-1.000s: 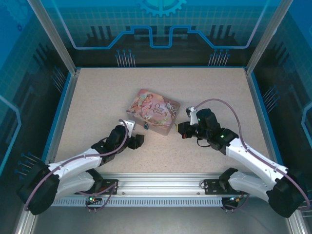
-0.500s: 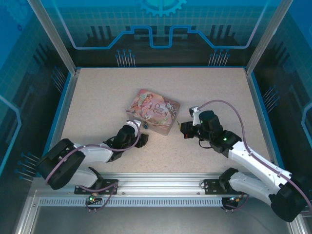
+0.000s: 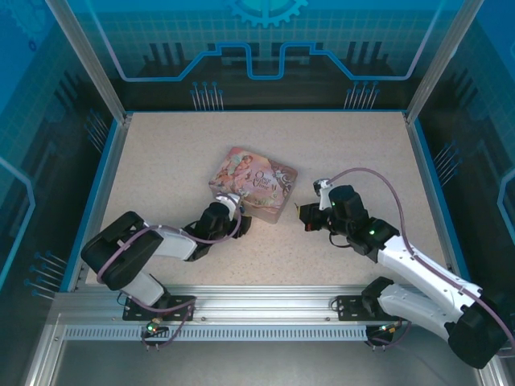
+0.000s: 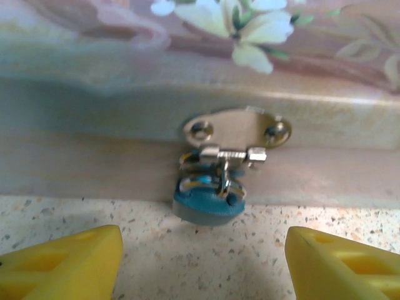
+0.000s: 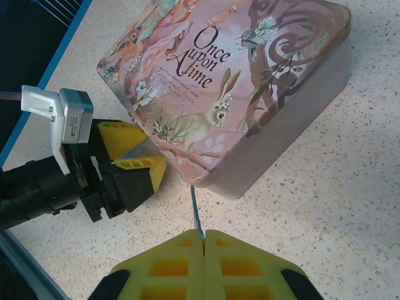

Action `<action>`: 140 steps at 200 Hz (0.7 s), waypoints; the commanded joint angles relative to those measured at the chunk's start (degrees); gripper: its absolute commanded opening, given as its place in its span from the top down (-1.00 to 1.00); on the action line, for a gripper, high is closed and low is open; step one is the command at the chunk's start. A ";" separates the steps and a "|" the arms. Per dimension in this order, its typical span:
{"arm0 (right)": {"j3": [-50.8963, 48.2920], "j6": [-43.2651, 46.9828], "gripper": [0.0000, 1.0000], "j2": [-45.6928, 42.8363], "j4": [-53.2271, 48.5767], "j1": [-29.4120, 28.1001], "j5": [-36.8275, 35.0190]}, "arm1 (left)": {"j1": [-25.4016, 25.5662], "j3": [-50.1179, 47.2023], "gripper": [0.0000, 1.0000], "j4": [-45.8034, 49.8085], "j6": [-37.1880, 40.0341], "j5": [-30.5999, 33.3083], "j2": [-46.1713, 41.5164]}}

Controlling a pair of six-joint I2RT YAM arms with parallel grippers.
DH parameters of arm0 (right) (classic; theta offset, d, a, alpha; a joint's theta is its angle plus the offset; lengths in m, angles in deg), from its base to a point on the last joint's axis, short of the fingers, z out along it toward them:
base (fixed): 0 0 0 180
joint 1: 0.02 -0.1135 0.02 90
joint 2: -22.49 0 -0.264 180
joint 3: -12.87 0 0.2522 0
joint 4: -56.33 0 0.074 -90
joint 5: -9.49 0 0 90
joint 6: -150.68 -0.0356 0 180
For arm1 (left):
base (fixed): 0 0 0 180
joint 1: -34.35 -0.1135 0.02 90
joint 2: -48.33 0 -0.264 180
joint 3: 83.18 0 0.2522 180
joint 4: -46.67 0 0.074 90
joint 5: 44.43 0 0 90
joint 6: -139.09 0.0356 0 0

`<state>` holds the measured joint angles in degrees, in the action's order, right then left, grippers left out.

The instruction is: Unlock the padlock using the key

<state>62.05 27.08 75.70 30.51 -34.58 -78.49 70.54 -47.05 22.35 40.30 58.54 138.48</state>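
Our left gripper (image 4: 203,250), having just swung in to the tin (image 4: 94,75), spreads wide either side of the padlock (image 4: 208,200) on its hasp (image 4: 237,128), ready to steady it, while our right gripper (image 5: 203,240) pinches the key (image 5: 196,209) nearby.

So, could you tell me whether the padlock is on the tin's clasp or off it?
On: the padlock hangs from the clasp on the tin, hooked through its loop. Locked or not, cannot tell.
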 commanded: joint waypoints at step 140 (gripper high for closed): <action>-2.93 0.29 1.00 -1.18 1.25 -0.39 0.18 | 0.55 6.10 0.30 -1.70 2.10 1.51 3.46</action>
<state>59.93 27.06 75.20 30.64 -34.58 -78.58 70.56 -42.81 20.99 42.11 59.50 141.67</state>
